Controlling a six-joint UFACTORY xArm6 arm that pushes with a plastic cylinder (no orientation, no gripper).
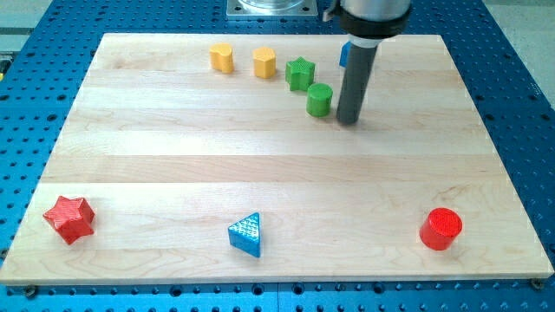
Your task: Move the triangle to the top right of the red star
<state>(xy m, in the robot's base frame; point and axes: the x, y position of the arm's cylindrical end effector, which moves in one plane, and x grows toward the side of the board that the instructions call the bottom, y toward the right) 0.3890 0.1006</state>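
Observation:
The blue triangle (246, 235) lies near the view's bottom, a little left of the middle. The red star (69, 218) sits at the bottom left corner of the board, well to the left of the triangle. My tip (349, 120) rests on the board in the upper right part, just right of the green cylinder (319, 100) and far from both the triangle and the star.
Along the view's top stand a yellow heart (222, 57), a yellow hexagon (264, 62) and a green star-like block (299, 74). A blue block (343, 55) is mostly hidden behind the rod. A red cylinder (440, 229) sits at the bottom right. The wooden board (277, 165) lies on a blue perforated table.

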